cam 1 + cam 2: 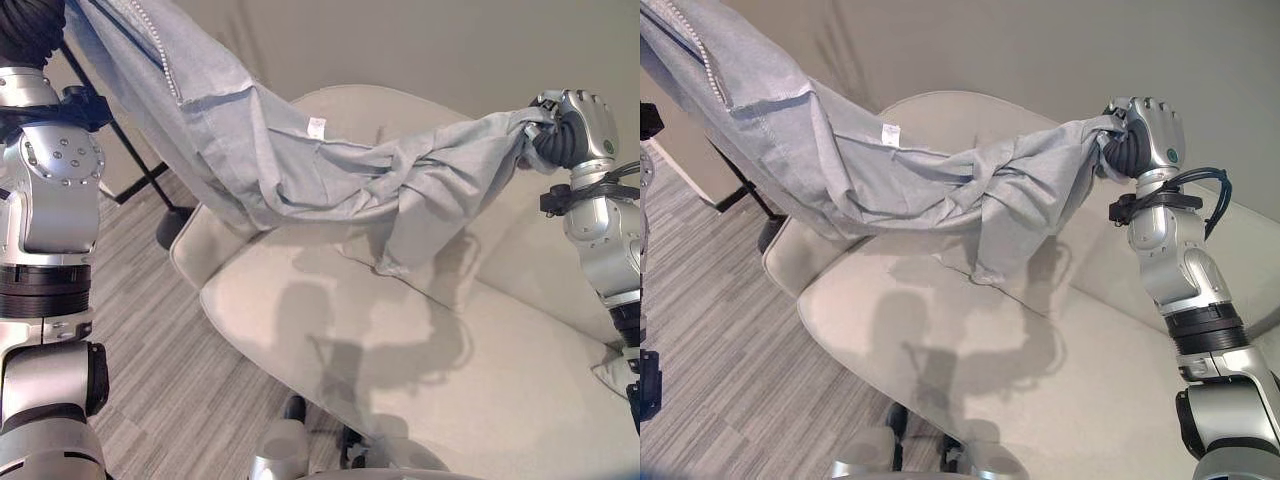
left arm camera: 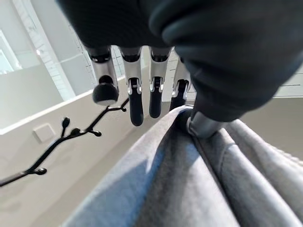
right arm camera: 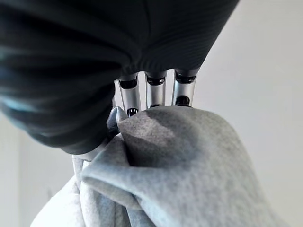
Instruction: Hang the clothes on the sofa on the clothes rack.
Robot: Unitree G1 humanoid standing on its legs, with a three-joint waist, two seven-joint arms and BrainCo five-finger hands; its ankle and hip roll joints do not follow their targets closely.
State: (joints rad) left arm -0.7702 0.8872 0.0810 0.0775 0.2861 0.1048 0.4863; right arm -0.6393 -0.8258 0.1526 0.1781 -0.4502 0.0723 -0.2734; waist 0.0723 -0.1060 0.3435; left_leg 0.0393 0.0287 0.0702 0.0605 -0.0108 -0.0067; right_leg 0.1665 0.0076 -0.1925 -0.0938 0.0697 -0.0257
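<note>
Grey garment (image 1: 300,160) gripped by right hand (image 3: 142,101), left hand (image 2: 142,94) pinching it, rack (image 2: 71,132) beyond.

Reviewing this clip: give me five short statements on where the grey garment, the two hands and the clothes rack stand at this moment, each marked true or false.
1. The grey garment is held up in the air between both hands. True.
2. The garment lies flat on the sofa. False: it hangs above the cushion, and the seat beneath it is bare.
3. The right hand is shut on one end of the garment. True: in the right wrist view cloth is bunched against its fingers.
4. The left hand holds nothing. False: its thumb pinches a fold of the garment.
5. The garment already hangs on the clothes rack. False: the rack's black branch stands apart, past the left hand.
</note>
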